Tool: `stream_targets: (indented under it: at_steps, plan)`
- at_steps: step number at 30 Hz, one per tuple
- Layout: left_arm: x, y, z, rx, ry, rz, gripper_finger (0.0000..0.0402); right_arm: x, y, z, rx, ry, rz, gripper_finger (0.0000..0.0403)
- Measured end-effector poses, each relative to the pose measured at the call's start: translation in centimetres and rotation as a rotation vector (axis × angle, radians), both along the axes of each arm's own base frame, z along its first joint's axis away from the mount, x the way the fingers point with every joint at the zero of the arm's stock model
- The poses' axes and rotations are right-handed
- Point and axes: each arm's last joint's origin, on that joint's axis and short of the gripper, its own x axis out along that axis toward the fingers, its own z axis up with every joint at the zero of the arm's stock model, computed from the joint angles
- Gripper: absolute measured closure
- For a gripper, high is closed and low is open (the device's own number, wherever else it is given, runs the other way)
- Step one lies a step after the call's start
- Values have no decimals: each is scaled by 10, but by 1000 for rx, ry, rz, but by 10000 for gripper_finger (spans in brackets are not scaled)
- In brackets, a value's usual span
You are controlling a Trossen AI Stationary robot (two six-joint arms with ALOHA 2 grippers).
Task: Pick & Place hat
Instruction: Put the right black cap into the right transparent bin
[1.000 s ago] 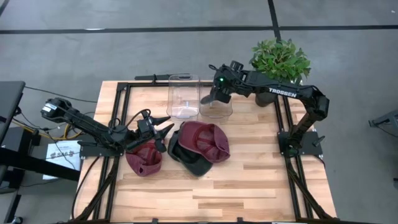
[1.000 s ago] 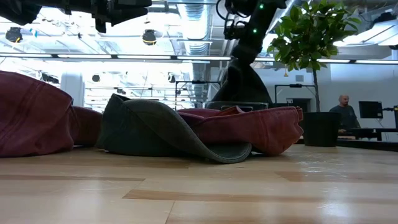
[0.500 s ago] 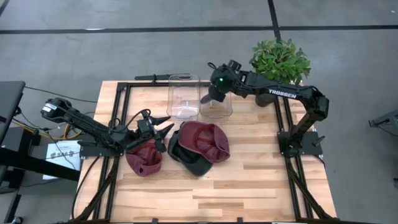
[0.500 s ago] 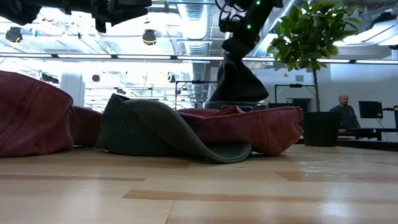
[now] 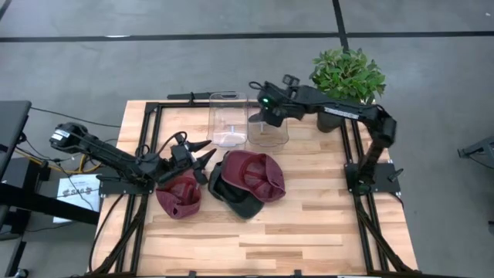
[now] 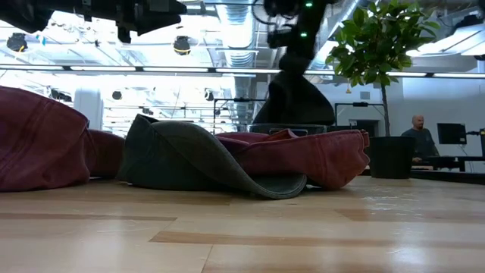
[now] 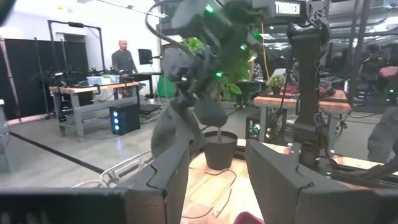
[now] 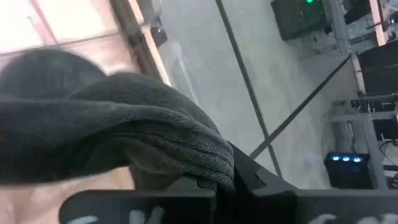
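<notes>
A grey knit hat (image 8: 124, 118) hangs pinched between the pressed-together fingers of the right gripper (image 5: 265, 113), above a clear plastic container (image 5: 268, 131) near the table's (image 5: 324, 208) far edge. A second clear container (image 5: 228, 120) stands just beside it. Nearer the middle lie a maroon cap (image 5: 255, 174) on a dark green cap (image 5: 235, 199), with another maroon cap (image 5: 179, 194) toward the left edge. The left gripper (image 5: 202, 154) hovers over that cap, fingers spread. A potted plant (image 5: 347, 77) stands at the far right corner.
</notes>
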Motion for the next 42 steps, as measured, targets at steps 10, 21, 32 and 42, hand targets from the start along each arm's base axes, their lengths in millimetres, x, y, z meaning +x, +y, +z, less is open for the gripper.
stream_targets:
  at_steps: [10, 21, 32, 42]
  plan:
    - [-14, 12, 12, 58, 56, 274, 246, 50, -34, -14, 116, 212, 114, 403]
    - [-61, 30, 47, -23, -24, 483, 246, 51, -75, -8, 86, 159, 70, 403]
    - [-55, 28, 42, 38, 52, 492, 246, 36, -83, -11, 104, 254, -7, 403]
    - [-48, 26, 37, 57, 82, 490, 246, 44, -95, -5, 30, 128, -2, 403]
